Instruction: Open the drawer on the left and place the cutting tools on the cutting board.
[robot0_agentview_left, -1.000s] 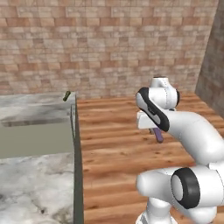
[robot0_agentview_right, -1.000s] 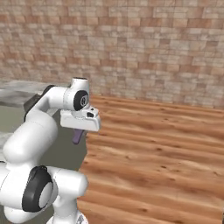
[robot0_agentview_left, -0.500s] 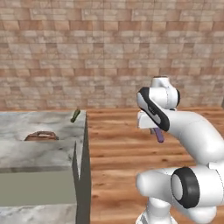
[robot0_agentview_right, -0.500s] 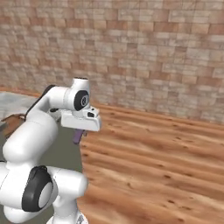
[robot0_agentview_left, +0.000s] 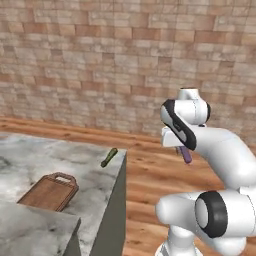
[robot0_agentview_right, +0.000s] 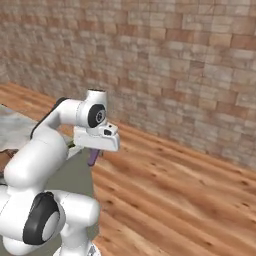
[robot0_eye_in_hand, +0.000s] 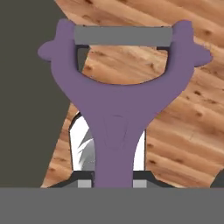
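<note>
My gripper (robot0_eye_in_hand: 113, 178) is shut on the stem of a purple Y-shaped cutting tool (robot0_eye_in_hand: 116, 109), held over the wooden floor beside the counter's dark side. The same purple tool (robot0_agentview_left: 186, 154) hangs below the hand, to the right of the counter corner, and appears again (robot0_agentview_right: 93, 157) in the right base view. A thin dark green vegetable (robot0_agentview_left: 109, 157) lies on the marble counter (robot0_agentview_left: 30, 160) near its far right corner. The brown cutting board (robot0_agentview_left: 50, 192) with a loop handle lies on the counter, left of and nearer than that vegetable. The drawer is out of view.
The counter's grey-green end wall (robot0_agentview_left: 112, 215) drops to the wooden floor (robot0_agentview_left: 145, 175) just left of my arm. A brick wall (robot0_agentview_left: 100, 65) runs along the back. Open floor stretches to the right (robot0_agentview_right: 190, 190).
The whole picture has shifted as the base moved: the counter top with the board and the dark green vegetable now sits nearer and lower left. The gripper still holds the purple tool.
</note>
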